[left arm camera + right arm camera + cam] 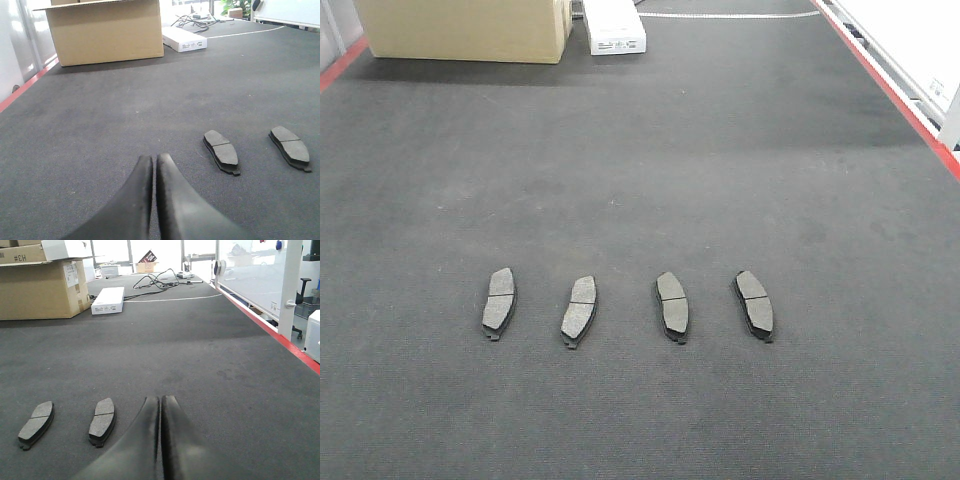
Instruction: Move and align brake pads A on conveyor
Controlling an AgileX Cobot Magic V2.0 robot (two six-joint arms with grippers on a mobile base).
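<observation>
Several dark grey brake pads lie face up in a side-by-side row on the charcoal conveyor, from the leftmost pad to the rightmost pad. The two on the left lean slightly right and the two on the right lean slightly left. Neither gripper shows in the front view. My left gripper is shut and empty, well above the belt, with two pads ahead to its right. My right gripper is also shut and empty, with two pads to its left.
A large cardboard box and a flat white box stand at the far end of the belt. Red frame rails run along the right and left edges. Cables lie beyond the white box.
</observation>
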